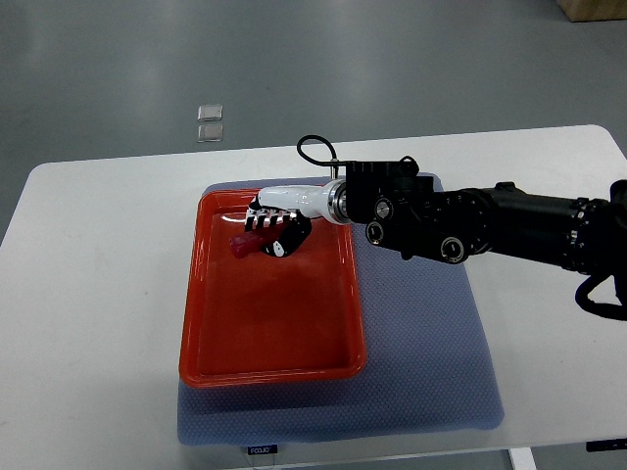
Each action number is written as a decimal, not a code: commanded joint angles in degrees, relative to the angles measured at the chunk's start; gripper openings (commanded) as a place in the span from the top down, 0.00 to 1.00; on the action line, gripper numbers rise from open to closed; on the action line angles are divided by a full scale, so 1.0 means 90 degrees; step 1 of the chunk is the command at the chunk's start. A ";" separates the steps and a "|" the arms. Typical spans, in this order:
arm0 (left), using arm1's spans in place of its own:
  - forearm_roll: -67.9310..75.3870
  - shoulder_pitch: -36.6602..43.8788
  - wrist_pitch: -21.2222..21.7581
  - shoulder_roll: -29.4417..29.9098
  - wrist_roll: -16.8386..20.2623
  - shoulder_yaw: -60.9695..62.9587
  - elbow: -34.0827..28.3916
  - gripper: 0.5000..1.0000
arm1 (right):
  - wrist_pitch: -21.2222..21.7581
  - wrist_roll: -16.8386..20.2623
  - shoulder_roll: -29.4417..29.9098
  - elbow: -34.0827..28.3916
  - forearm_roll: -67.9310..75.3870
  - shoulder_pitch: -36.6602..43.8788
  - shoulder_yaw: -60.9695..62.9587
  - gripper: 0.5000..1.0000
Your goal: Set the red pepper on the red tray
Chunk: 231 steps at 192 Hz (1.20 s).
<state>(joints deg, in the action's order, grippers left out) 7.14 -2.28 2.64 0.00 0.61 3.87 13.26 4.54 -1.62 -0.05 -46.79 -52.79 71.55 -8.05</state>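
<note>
My right arm (509, 230) came in from the right edge and reached across the worktop (88, 294) to the far part of the red tray (269, 333). My right hand (277, 231), white and black, was over the tray's upper end, with the fingers (263, 223) curled down and inward. They were closed around the red pepper (240, 244), whose red end stuck out from the left side of my hand, toward the tray's left wall. The pepper was inside the tray's outline, in its far left part. I could not tell whether it touched the tray floor or hung just above it, since my hand covered most of it.

The tray lay on a blue-grey mat (431, 362), on the mat's left part, and the mat lay on the white worktop. The near part of the tray floor was bare and shiny. A thin black cable loop (315, 149) stood up behind my wrist.

Beyond the far edge of the worktop, on the grey floor (411, 59), two small pale squares (210, 122) lay one just behind the other. A brown corner (593, 9) showed at the top right of the view.
</note>
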 commanded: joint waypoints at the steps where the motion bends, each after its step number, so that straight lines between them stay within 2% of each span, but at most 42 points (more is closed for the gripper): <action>1: -0.0002 0.0009 0.0000 0.0000 0.0000 0.0010 0.0021 0.00 | -0.0046 -0.0005 0.0006 0.0150 -0.0033 -0.0245 -0.0013 1.00; 52: -0.0002 0.0009 0.0000 0.0000 0.0000 0.0000 0.0031 0.00 | -0.0124 -0.0015 0.0006 0.0189 -0.0004 -0.0479 -0.0013 1.00; 70: -0.0002 0.0009 0.0000 0.0000 0.0000 -0.0010 0.0021 0.00 | -0.0124 -0.0015 0.0006 0.0209 0.0006 -0.0489 -0.0004 0.84; 77: -0.0002 0.0009 0.0000 0.0000 0.0000 0.0000 0.0011 0.00 | -0.0124 -0.0015 0.0006 0.0209 0.0006 -0.0479 -0.0004 0.73; 95: -0.0002 0.0009 0.0000 0.0000 0.0000 0.0000 0.0001 0.00 | -0.0104 -0.0034 0.0006 0.0209 0.0006 -0.0479 0.0016 0.56; 104: -0.0002 0.0009 0.0000 0.0000 0.0000 -0.0010 0.0001 0.00 | -0.0104 -0.0054 0.0006 0.0209 0.0006 -0.0479 0.0045 0.44; 129: -0.0002 -0.0001 0.0000 0.0000 0.0000 -0.0010 -0.0009 0.00 | -0.0104 -0.0083 0.0006 0.0209 0.0015 -0.0469 0.0075 0.28; 162: -0.0002 0.0009 0.0000 0.0000 0.0000 -0.0010 -0.0009 0.00 | -0.0124 -0.0093 0.0006 0.0209 0.0152 -0.0430 0.0387 0.28; 193: -0.0002 0.0009 0.0000 0.0000 0.0000 -0.0010 -0.0018 0.00 | -0.0143 -0.0161 0.0006 0.0209 0.0533 -0.0538 0.2057 0.28; 231: -0.0002 0.0009 0.0000 0.0000 0.0000 -0.0010 -0.0009 0.00 | -0.0309 -0.0484 -0.0023 0.0150 0.1471 -0.1407 0.4293 0.28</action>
<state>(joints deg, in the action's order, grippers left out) 7.11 -2.26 2.64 0.00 0.61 3.78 13.13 2.51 -4.71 0.00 -44.97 -43.67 62.95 21.04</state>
